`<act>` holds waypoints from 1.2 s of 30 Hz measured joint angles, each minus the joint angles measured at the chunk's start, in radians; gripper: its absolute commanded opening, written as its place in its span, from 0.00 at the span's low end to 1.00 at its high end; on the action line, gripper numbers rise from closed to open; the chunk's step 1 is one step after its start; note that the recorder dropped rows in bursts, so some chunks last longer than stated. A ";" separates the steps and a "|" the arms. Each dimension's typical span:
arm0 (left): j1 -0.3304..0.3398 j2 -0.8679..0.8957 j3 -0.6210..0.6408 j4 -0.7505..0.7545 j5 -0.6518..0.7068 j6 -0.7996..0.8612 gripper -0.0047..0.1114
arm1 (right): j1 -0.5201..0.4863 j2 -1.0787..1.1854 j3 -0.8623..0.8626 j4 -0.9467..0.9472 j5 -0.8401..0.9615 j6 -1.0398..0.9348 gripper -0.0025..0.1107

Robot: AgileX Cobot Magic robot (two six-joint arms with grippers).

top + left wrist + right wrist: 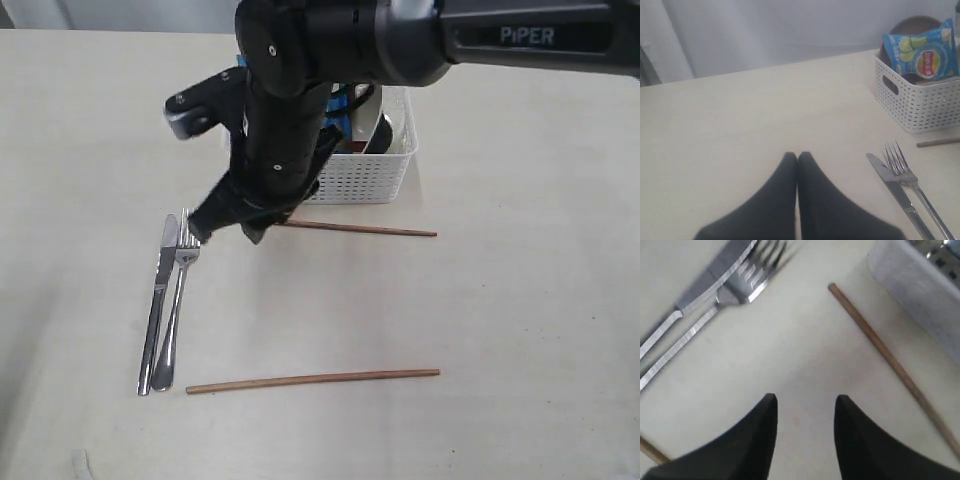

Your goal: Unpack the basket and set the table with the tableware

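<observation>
My right gripper (225,232) hangs open over bare table (520,320), just right of the fork's tines; nothing sits between its fingers (765,415). The steel knife (158,300) and fork (177,300) lie side by side. One brown chopstick (360,229) lies in front of the white basket (365,180), the other chopstick (312,379) nearer the front. In the left wrist view my left gripper (797,156) is shut and empty, well above the table, left of the knife (895,187) and fork (910,175). The reddish-brown plate (912,25) stands in the basket (920,107).
A blue chip bag (922,52) leans in the basket in front of the plate. Something shiny and steel (385,135) shows inside the basket. The right arm's dark body (300,90) hides the basket's left half.
</observation>
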 measured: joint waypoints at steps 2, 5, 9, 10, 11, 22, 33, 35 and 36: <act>0.000 0.000 0.000 0.000 0.000 0.000 0.04 | 0.000 0.006 0.000 -0.083 0.062 -0.090 0.34; 0.000 0.000 0.000 0.000 0.000 0.000 0.04 | 0.000 0.007 0.000 -0.234 0.080 -0.030 0.34; 0.000 0.000 0.000 0.000 0.000 0.000 0.04 | -0.025 0.007 -0.041 -0.414 0.092 0.206 0.34; 0.000 0.000 0.000 0.000 0.000 0.000 0.04 | -0.030 0.007 -0.055 -0.432 0.092 0.227 0.34; 0.000 0.000 0.000 0.000 0.000 0.000 0.04 | -0.035 0.007 -0.065 -0.443 0.089 0.235 0.34; 0.000 0.000 0.000 0.000 0.000 0.000 0.04 | -0.124 0.042 -0.281 -0.160 -0.095 0.051 0.34; 0.000 0.000 0.000 0.000 0.000 0.000 0.04 | -0.197 0.161 -0.354 0.079 0.015 -0.479 0.39; 0.000 0.000 0.000 0.000 0.000 0.000 0.04 | -0.197 0.169 -0.359 0.082 0.012 -0.512 0.43; 0.000 0.000 0.000 0.000 0.000 0.000 0.04 | -0.197 0.173 -0.359 0.082 0.003 -0.521 0.44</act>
